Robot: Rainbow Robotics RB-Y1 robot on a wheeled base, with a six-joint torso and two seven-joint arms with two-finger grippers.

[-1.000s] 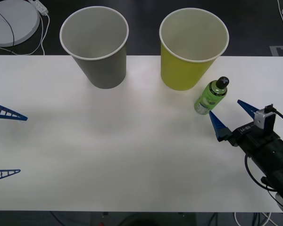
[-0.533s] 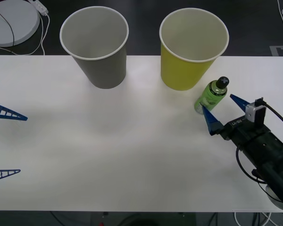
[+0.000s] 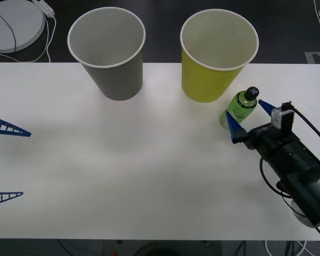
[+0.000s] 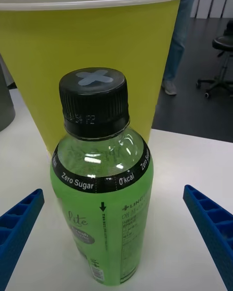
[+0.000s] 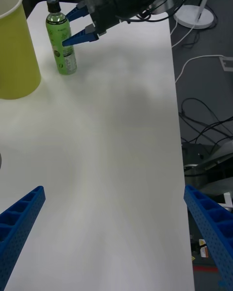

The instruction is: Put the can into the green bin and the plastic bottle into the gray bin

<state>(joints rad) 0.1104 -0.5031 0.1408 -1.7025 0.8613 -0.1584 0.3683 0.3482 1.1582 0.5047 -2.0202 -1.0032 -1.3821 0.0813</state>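
The plastic bottle [image 3: 239, 108], bright green with a black cap, stands upright on the white table just in front and to the right of the green bin [image 3: 216, 58]. My right gripper [image 3: 244, 111] is open, with one blue finger on each side of the bottle and no visible contact. In the right wrist view the bottle [image 4: 102, 184] rises between the fingers [image 4: 208, 223], and the green bin [image 4: 97, 53] stands close behind it. The gray bin [image 3: 109, 53] stands at the back left of centre. My left gripper [image 3: 25, 163] waits open at the table's left edge. The can is out of view.
A white round base [image 3: 13, 21] with a cable lies beyond the table's back left corner. Wide bare tabletop [image 3: 149, 176] stretches between the arms. The left wrist view shows the right gripper [image 5: 77, 26] by the bottle [image 5: 61, 43], and cables on the floor [image 5: 199, 126].
My right gripper has advanced up and to the left toward the bottle, so its open fingers now flank it. The bottle, both bins and the left gripper have not moved.
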